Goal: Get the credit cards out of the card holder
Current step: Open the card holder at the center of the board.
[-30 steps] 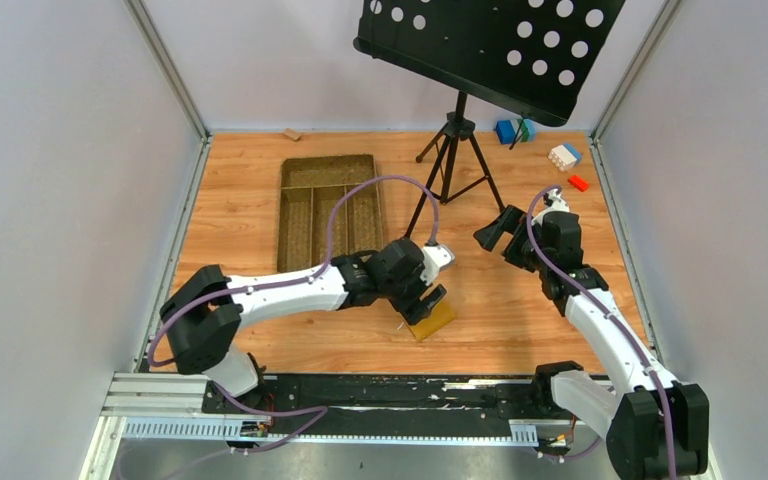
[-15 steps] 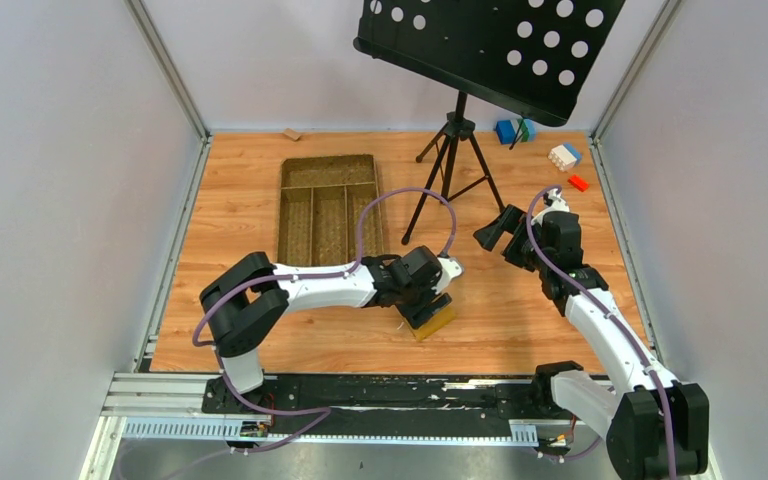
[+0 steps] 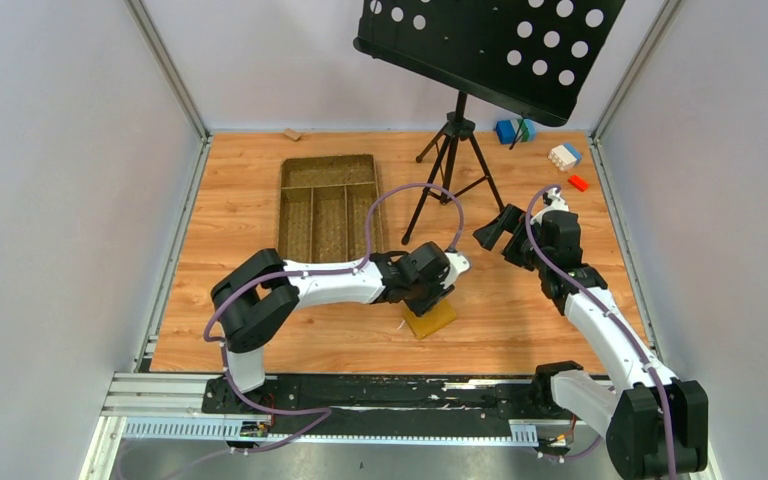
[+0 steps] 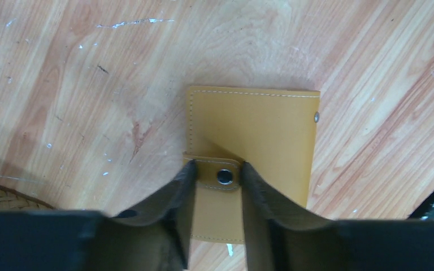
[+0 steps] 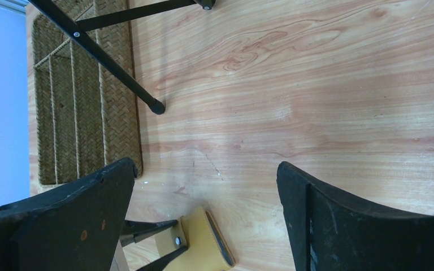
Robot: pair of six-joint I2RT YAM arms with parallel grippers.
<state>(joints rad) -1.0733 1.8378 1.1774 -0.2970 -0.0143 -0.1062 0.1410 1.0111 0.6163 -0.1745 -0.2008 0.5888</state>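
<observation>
The mustard-yellow card holder [image 3: 430, 320] lies closed on the wooden table, in front of centre. My left gripper [image 3: 440, 292] stands over its far edge. In the left wrist view the card holder [image 4: 260, 127] lies flat, and my left gripper [image 4: 216, 169] is closing on its snap strap [image 4: 220, 176], one finger on each side. My right gripper [image 3: 494, 229] is open and empty, raised to the right of the card holder. In the right wrist view the card holder [image 5: 206, 248] shows a dark slit along its edge. No credit cards can be made out.
A brown woven compartment tray [image 3: 328, 210] lies behind the left arm. A black music stand on a tripod [image 3: 452, 160] stands at the back centre. Toy bricks [image 3: 564, 156] lie at the back right corner. Grey walls close in both sides.
My left arm has reached further right and forward, and its gripper has come down onto the card holder's strap. The card holder and my right arm have not moved.
</observation>
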